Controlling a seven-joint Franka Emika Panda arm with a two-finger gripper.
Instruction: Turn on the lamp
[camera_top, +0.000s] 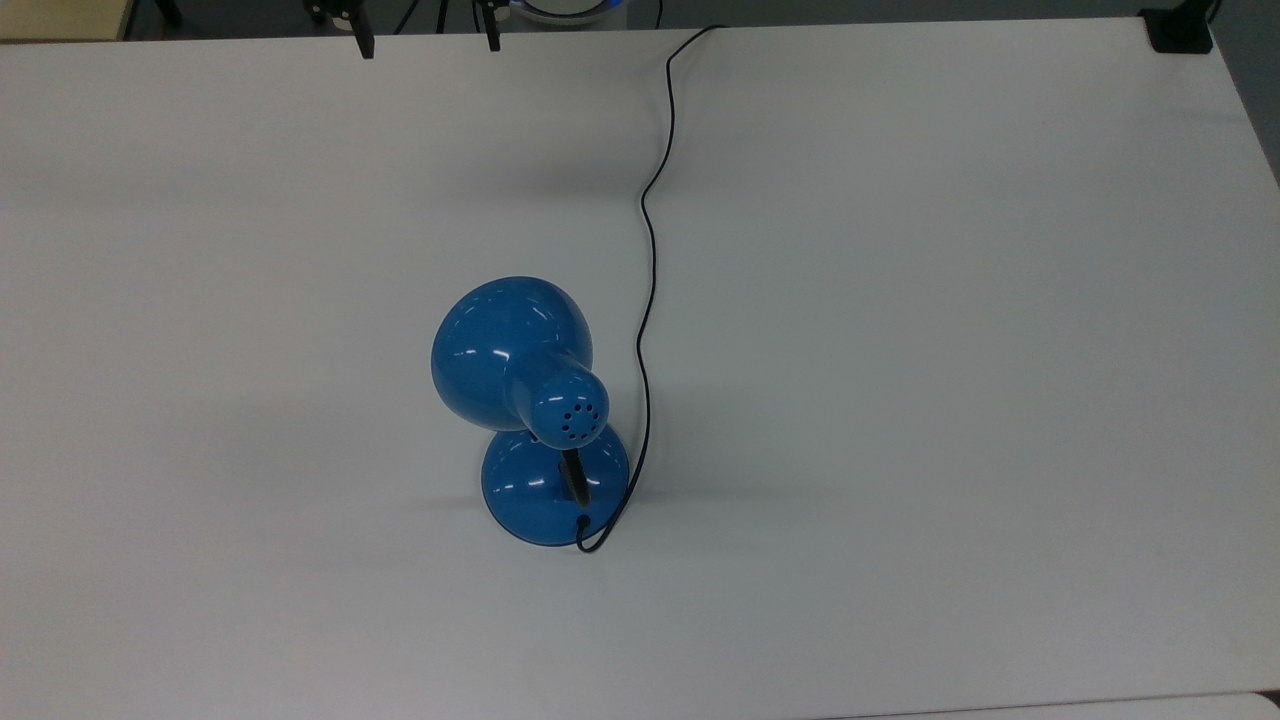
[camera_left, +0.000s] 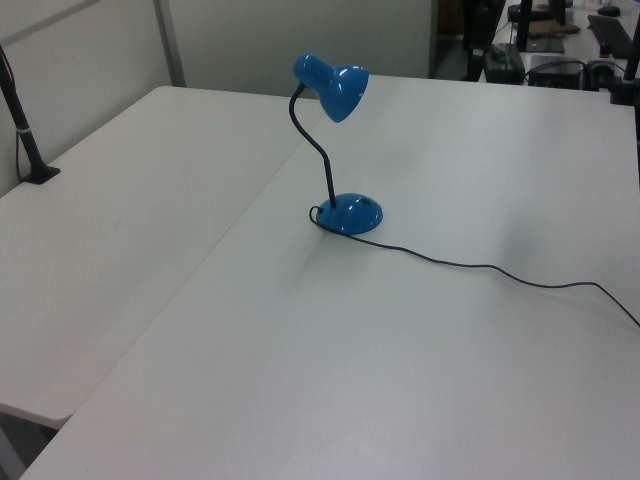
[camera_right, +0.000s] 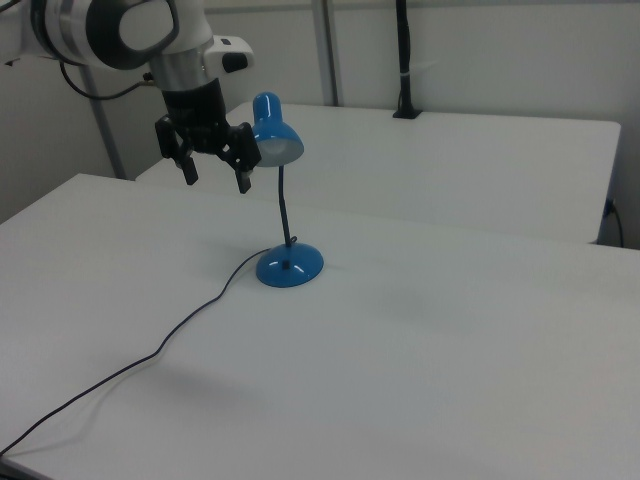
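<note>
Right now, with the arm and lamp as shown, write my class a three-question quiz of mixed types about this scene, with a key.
1. True or false: the gripper is touching the lamp.
2. In the top view, the cord runs from the lamp's base toward which table edge? A) upper B) lower C) left
3. Fill in: in the right view, the gripper's fingers are spread ____.

Key:
1. False; it hangs in the air, apart from the lamp, above the table.
2. A; the cord loops at the base and winds to the upper edge.
3. Open, holding nothing.
</note>
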